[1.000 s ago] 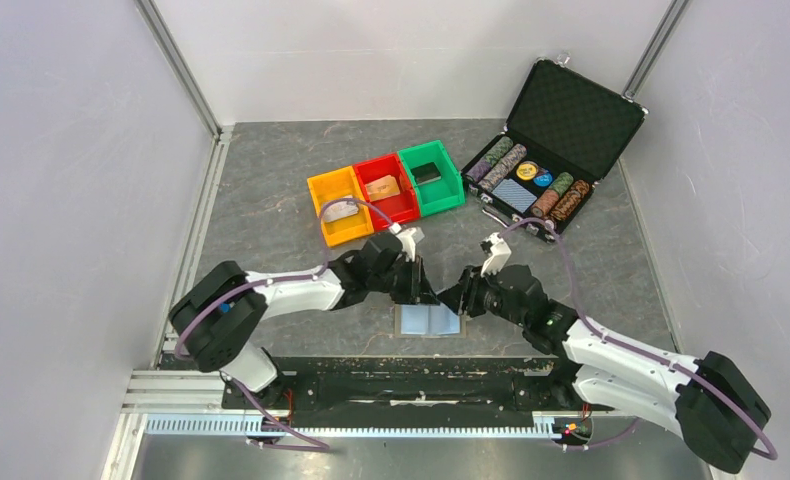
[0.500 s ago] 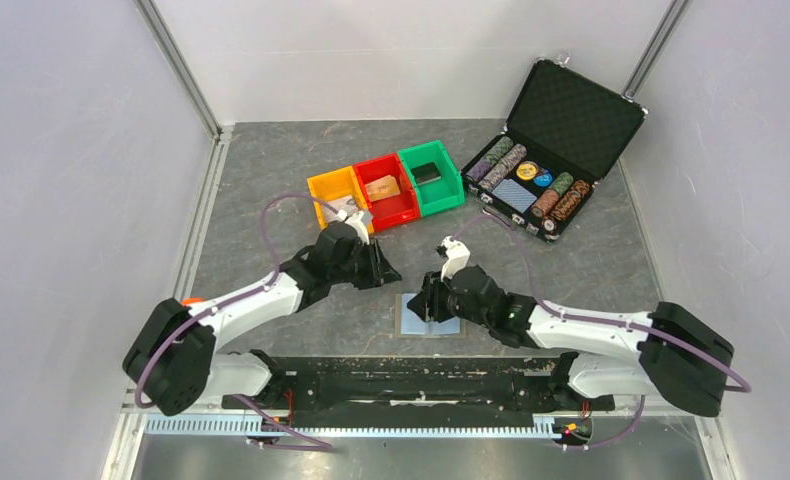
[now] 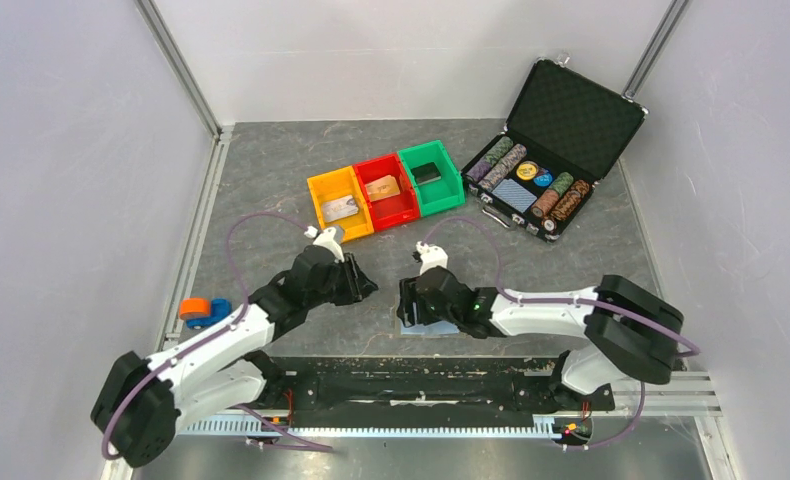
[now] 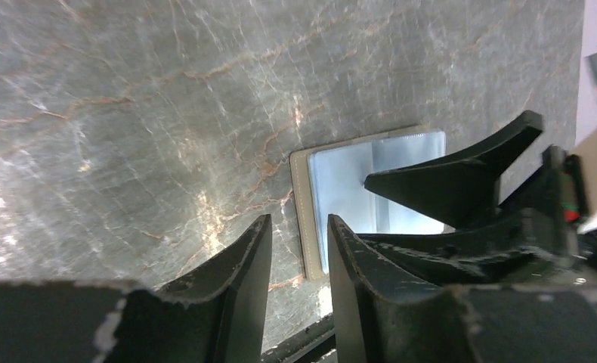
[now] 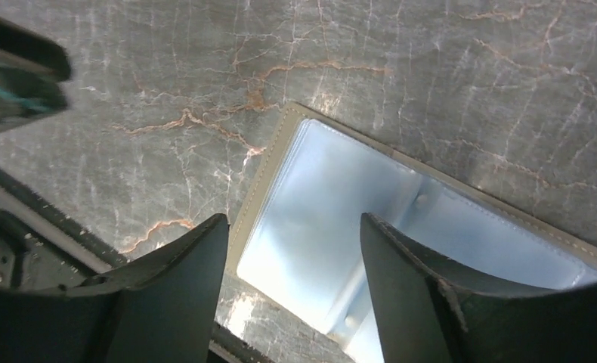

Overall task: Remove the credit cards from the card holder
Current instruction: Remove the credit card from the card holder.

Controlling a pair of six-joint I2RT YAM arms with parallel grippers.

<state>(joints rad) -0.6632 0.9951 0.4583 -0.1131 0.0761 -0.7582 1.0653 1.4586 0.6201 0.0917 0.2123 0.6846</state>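
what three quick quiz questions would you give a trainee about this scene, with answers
1. True or false: the card holder lies opened flat.
2. The green bin holds: A a silvery card, B a dark item, C nothing.
3. Fill in: the right gripper, above the holder, is ____.
Key: 1 true; 2 B; 3 open.

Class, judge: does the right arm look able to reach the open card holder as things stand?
Probably yes. The right gripper hangs open directly over the card holder, which lies spread flat on the table, uncovered; the left gripper stands beside it, not between.
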